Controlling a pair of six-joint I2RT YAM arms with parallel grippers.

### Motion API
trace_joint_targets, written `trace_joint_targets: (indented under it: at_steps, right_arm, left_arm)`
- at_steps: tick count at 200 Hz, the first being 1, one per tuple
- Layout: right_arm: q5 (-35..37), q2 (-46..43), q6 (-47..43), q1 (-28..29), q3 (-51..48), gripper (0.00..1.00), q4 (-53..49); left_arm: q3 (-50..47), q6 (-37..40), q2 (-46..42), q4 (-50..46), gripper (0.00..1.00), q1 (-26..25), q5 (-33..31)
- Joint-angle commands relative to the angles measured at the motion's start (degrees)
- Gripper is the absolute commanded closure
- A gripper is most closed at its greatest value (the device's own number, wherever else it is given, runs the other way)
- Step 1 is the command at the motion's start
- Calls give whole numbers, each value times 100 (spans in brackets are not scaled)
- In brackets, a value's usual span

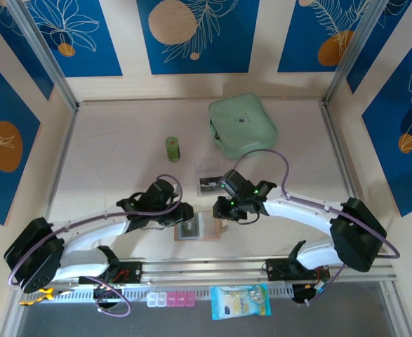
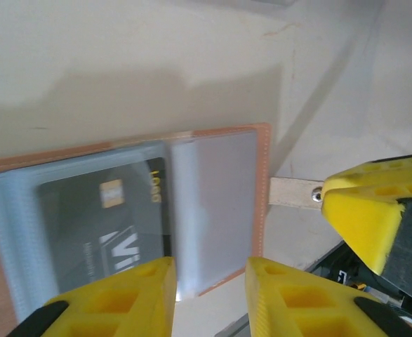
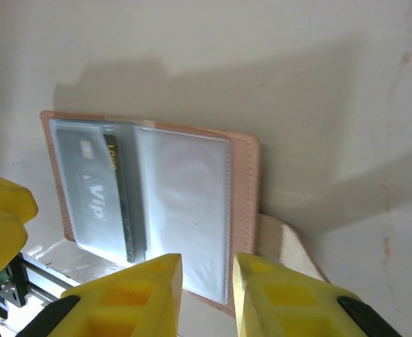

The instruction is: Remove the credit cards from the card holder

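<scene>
Presently my left fingers [image 2: 160,281] stand parted, the open card holder [image 2: 258,182] lying flat on the surface [image 2: 121,56] just ahead, its near edge in their gap. One dark credit card [image 2: 100,217] sits in its left sleeve. My right fingers [image 3: 165,281] stand narrowly parted at the empty sleeve's edge, clasp tab [image 3: 283,242] just beside them.

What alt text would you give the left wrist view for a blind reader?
An open tan-pink card holder lies on a pale table, a dark credit card tucked in its clear left pocket. Two yellow fingers stand slightly apart at its lower edge; a third yellow finger sits by the clasp tab at right.
</scene>
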Motion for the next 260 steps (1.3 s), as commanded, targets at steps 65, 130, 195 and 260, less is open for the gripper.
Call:
trace_joint_targets:
  at_steps: [65, 130, 195, 260]
  right_arm:
    - [-433, 1248, 104, 575, 724, 73, 558]
    - [-700, 1729, 202, 657, 879, 73, 954]
    - [-822, 1871, 213, 658, 866, 74, 1116]
    - [-872, 2017, 232, 661, 857, 75, 1143]
  left_arm:
    - [-607, 79, -310, -79, 85, 332, 163]
    - [-560, 241, 177, -37, 91, 346, 244]
    - [-557, 358, 441, -169, 91, 347, 188]
    - [-559, 362, 436, -228, 92, 346, 133]
